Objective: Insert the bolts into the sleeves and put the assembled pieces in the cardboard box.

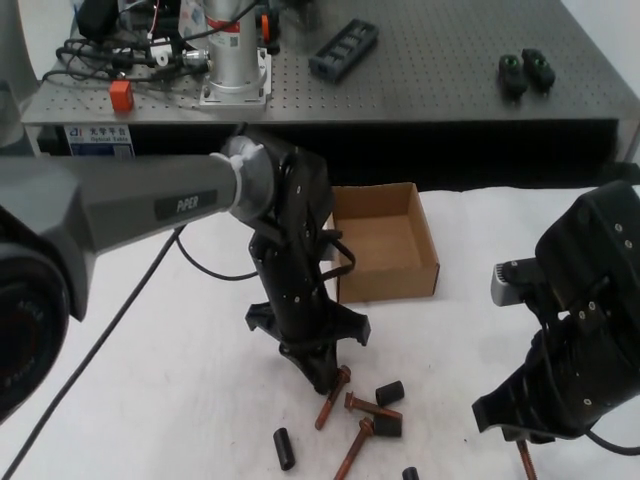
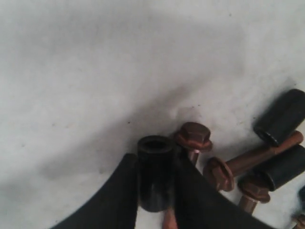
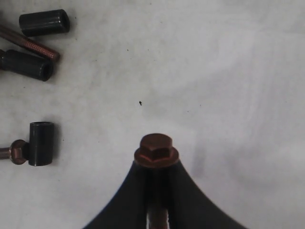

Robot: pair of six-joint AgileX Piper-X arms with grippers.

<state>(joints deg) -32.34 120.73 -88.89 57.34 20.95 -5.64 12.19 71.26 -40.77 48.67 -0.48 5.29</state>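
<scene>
My left gripper [image 2: 156, 168] is shut on a black sleeve [image 2: 155, 183] that stands upright between its fingers, just above the white cloth. In the high view this gripper [image 1: 322, 378] is low over a heap of copper bolts [image 1: 372, 405] and black sleeves [image 1: 390, 392]. My right gripper [image 3: 156, 172] is shut on the shank of a copper bolt [image 3: 156, 150], with the hex head beyond the fingertips. It hangs at the front right [image 1: 520, 440]. The open cardboard box [image 1: 385, 240] sits behind the heap and looks empty.
Loose sleeves [image 3: 41, 143] and a bolt [image 3: 28, 44] lie on the cloth beside the right gripper. A black cable [image 1: 200, 265] runs across the cloth at the left. The raised perforated bench [image 1: 450, 90] behind carries a black tray [image 1: 343, 48] and cables.
</scene>
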